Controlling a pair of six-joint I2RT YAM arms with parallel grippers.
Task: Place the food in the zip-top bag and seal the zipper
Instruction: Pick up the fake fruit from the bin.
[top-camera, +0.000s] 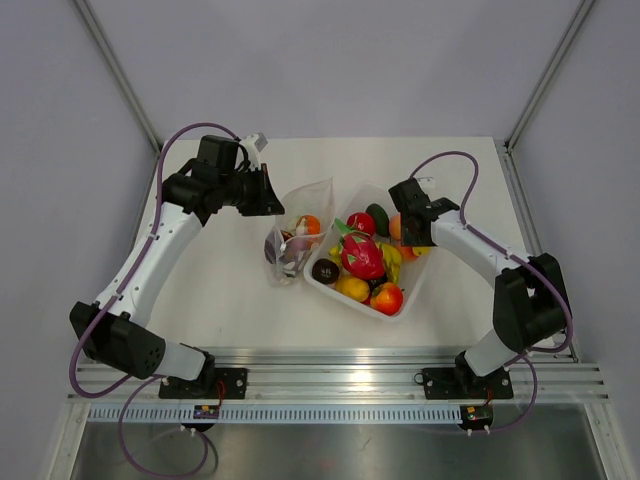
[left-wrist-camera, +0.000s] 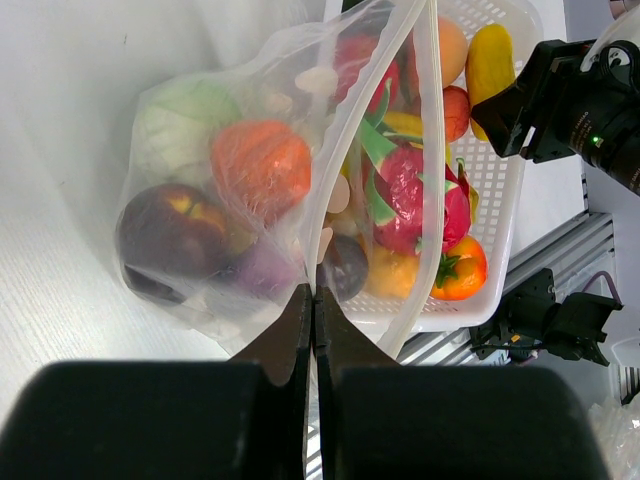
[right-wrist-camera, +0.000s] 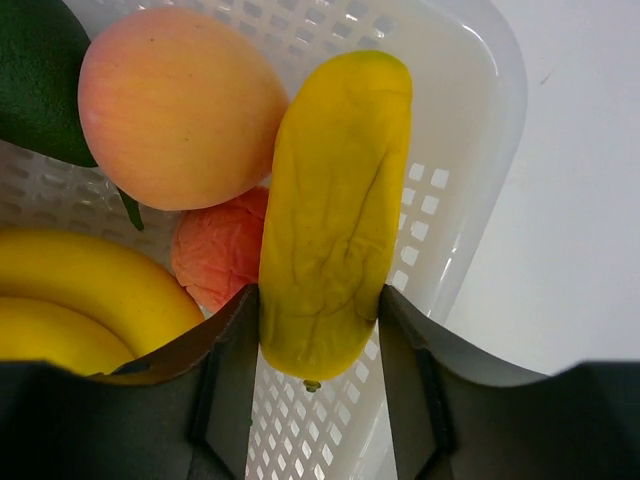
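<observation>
zip-top bag (left-wrist-camera: 250, 200) in left fingers (left-wrist-camera: 285, 345), seemingly, right fingers (right-wrist-camera: 235, 370) clasping fruit (right-wrist-camera: 335, 210)

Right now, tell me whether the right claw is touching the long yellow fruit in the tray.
Touching. The right wrist view shows the fingers of the right claw pressed against both sides of the long yellow fruit, no gap.

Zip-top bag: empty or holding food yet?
Holding food: orange, purple and green pieces show inside zip-top bag, pinched by left gripper.
</observation>
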